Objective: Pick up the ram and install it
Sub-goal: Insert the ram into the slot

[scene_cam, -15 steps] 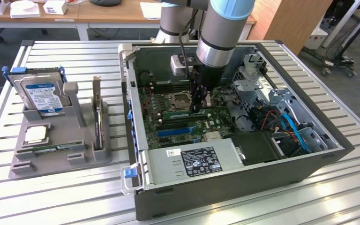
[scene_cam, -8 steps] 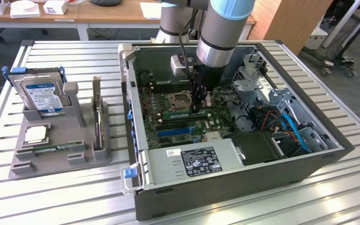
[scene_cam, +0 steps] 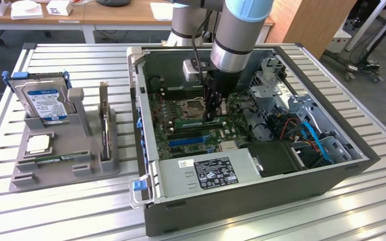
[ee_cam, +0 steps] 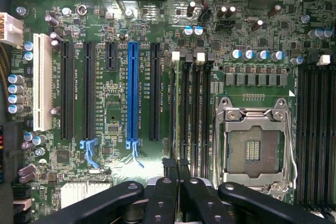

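My gripper (scene_cam: 210,116) reaches down inside the open computer case (scene_cam: 247,201), low over the green motherboard (scene_cam: 200,135). It is shut on the ram (scene_cam: 187,122), a thin green stick held on edge just beside the CPU socket (scene_cam: 191,106). In the wrist view the ram (ee_cam: 172,108) shows edge-on as a pale green narrow line running away from my gripper (ee_cam: 176,172). It lies along the outermost of the black memory slots (ee_cam: 197,114), between those slots and a black expansion slot (ee_cam: 155,93). Whether it is seated in a slot I cannot tell.
The empty CPU socket (ee_cam: 255,150) sits beside the slots, a blue slot (ee_cam: 132,95) on the other side. At the exterior view's left, a grey tray (scene_cam: 66,173) holds the blue-labelled hard drive (scene_cam: 45,103), an upright dark card (scene_cam: 104,120) and another green stick (scene_cam: 59,159). Cables (scene_cam: 307,135) crowd the case's right.
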### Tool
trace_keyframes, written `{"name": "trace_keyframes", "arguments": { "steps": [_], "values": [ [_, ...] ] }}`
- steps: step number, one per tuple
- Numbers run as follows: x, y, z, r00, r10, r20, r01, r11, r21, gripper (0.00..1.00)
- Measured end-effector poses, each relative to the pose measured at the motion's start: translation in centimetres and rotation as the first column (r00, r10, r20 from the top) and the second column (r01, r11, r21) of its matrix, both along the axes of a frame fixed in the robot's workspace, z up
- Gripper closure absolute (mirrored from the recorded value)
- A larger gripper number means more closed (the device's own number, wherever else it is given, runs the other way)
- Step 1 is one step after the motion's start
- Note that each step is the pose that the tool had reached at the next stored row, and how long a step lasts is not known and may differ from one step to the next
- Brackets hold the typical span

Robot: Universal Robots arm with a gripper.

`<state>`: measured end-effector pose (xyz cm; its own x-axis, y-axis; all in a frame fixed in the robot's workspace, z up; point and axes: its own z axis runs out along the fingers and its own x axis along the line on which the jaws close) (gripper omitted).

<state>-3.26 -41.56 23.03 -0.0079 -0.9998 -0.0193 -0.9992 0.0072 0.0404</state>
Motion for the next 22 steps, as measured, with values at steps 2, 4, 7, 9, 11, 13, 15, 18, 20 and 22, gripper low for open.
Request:
{"name": "trace_keyframes", "arguments": {
  "steps": [2, 4, 7, 9, 11, 13, 15, 18, 20, 22],
  "values": [
    [0.0, 0.0, -0.01, 1.0, 0.0, -0.0001, 0.0, 1.0, 0.0, 0.89],
    [0.0, 0.0, -0.02, 1.0, 0.0, 0.0, 0.0, 1.0, 0.0002, 0.89],
    [0.0, 0.0, -0.02, 1.0, 0.0, 0.0, 0.0, 1.0, 0.0002, 0.89],
    [0.03, 0.0, -0.02, 1.0, 0.0, -0.0001, 0.0, 1.0, 0.0003, 0.89],
    [0.05, 0.0, -0.02, 1.0, 0.0, 0.0, 0.0, 1.0, 0.0002, 0.89],
    [0.05, 0.01, -0.03, 1.0, 0.0, -0.0001, 0.0, 1.0, 0.0001, 0.89],
    [0.05, 0.0, -0.06, 1.0, 0.0, 0.0, 0.0, 1.0, 0.0002, 0.89],
    [0.05, 0.0, -0.14, 1.0, 0.0, 0.0, 0.0, 1.0, 0.0003, 0.89],
    [0.05, 0.0, -0.2, 1.0, 0.0, 0.0, 0.0, 1.0, 0.0002, 0.89],
    [0.05, 0.0, -0.27, 1.0, 0.0, 0.0, 0.0, 1.0, 0.0003, 0.89]
  ]
}}
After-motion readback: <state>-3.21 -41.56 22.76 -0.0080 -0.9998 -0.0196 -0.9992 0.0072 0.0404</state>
